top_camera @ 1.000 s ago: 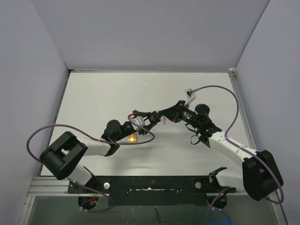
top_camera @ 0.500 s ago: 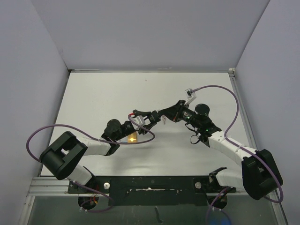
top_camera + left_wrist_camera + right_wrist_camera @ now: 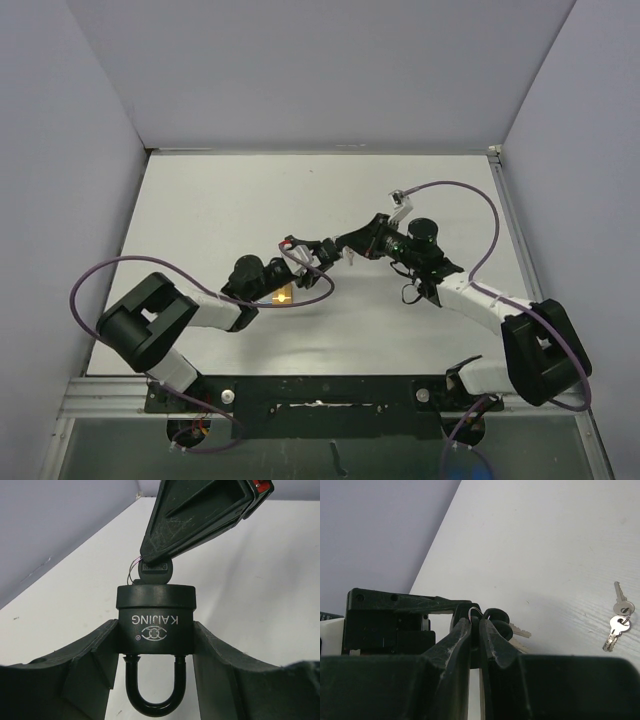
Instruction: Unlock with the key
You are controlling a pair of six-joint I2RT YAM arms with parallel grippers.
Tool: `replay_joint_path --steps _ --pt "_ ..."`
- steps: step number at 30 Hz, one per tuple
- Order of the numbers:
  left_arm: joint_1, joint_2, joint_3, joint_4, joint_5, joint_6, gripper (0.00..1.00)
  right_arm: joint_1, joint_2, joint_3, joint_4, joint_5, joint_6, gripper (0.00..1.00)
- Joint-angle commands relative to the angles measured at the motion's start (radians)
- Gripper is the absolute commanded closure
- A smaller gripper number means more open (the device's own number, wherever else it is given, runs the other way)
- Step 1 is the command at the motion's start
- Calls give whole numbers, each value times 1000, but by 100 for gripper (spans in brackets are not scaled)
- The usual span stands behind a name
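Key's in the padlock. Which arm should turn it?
Right. The right tool is shut on the key, which is seated in the padlock, so it can twist. The left tool clamps the padlock body and should just brace it.

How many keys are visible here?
5: one key in the padlock, pinched by the right jaws; two more keys beside those jaws; a ringed pair lying on the table. Others may be hidden.
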State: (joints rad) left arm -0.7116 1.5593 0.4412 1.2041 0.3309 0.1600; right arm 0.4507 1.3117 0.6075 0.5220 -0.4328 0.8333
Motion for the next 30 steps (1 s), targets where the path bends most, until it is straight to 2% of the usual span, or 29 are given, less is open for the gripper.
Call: replay_joint_path --steps 1,14,30 --pt "-11 34 92 311 -77 -16 100 34 72 21 -51 -117 30 100" --pt "-14 166 138 310 -184 9 100 32 247 104 -42 -104 171 100" --pt "-26 213 197 286 -263 41 100 54 277 235 -337 5 195 100"
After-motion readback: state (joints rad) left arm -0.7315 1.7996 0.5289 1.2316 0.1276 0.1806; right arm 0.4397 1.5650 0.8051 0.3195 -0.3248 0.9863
